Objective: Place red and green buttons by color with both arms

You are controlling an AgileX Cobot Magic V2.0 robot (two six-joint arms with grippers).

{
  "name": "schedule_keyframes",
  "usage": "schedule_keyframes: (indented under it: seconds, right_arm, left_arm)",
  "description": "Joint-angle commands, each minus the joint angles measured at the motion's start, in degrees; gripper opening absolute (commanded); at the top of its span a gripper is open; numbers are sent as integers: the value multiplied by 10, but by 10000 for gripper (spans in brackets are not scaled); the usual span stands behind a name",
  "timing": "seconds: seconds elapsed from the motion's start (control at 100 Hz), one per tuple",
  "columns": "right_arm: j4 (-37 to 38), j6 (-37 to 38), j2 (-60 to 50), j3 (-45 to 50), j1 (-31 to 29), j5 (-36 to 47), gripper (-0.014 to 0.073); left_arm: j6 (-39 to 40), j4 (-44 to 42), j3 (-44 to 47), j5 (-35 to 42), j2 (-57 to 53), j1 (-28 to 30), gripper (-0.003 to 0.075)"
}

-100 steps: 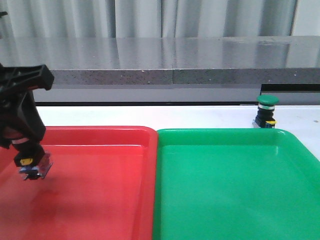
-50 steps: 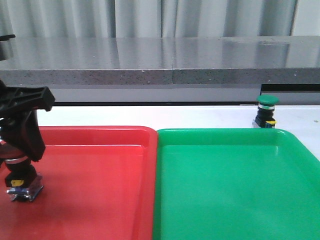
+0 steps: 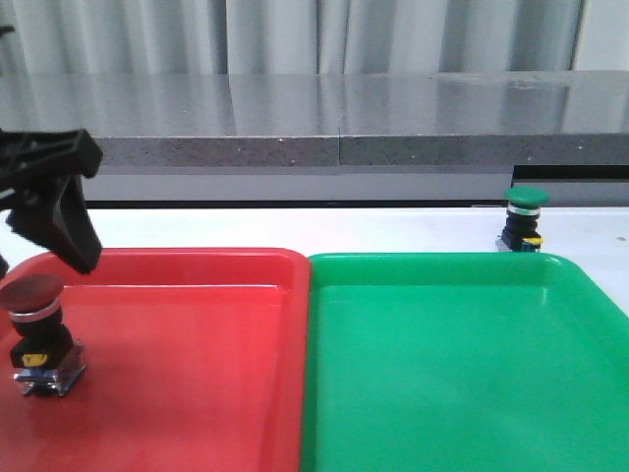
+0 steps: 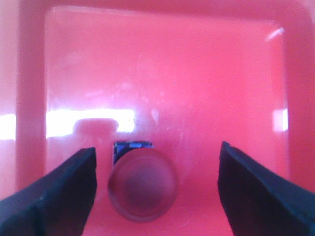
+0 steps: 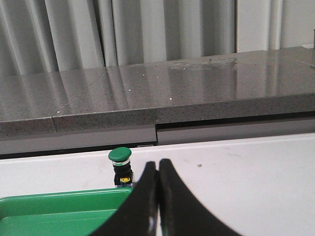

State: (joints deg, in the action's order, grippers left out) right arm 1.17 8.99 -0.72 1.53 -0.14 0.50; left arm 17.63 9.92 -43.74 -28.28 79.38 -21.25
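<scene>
Red button: dark cap, upright on the red tray, near that tray's left edge.
Left gripper: spread wide, fingers either side of the red cap and clear of it; the front view shows it above and behind the button.
Green button: upright on the white table, just beyond the far right corner of the green tray, not in it.
Right gripper: fingers pressed together, empty, pointed just beside the green button.
Judged stage: red looks sorted; green is yet to be picked.
Risk, left: a finger could clip the cap on lifting away and topple the button.
Risk, right: closed fingers would shove the green button over or against the tray rim unless opened first.
</scene>
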Motion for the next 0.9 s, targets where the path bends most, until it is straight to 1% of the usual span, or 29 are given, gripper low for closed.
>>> schedule_keyframes:
  seconds: [0.0,0.06,0.13,0.2,0.25,0.27,0.37,0.44,0.71,0.89]
  right_arm:
    - [6,-3,-12,-10,-2,48,-64]
    - [6,-3,-12,-10,-2,48,-64]
    - [6,-3,-12,-10,-2,48,-64]
    - [6,-3,-12,-10,-2,48,-64]
    - [6,-3,-12,-10,-2,48,-64]
    - [6,-3,-12,-10,-2,48,-64]
    - [6,-3,-12,-10,-2,48,-64]
    - [6,-3,-12,-10,-2,48,-64]
    - [6,-3,-12,-10,-2,48,-64]
    - [6,-3,-12,-10,-2,48,-64]
  left_arm:
    - [3,2,-12,35,-46,-5,498]
    - [3,-5,-12,40,-72,-5,480]
    - [3,-14,-12,44,-104,-5,425]
    - [3,-22,-12,44,-137,-5,335]
    - [3,-29,-12,41,-160,-5,246]
    - [3,-33,-12,40,-169,-5,224]
    - [3,-48,-12,35,-211,-5,63]
    - [3,-63,-12,31,-237,-5,-22]
    - [3,-108,37,51,-328,-5,-20]
    - [3,-119,103,122,-400,-5,-20]
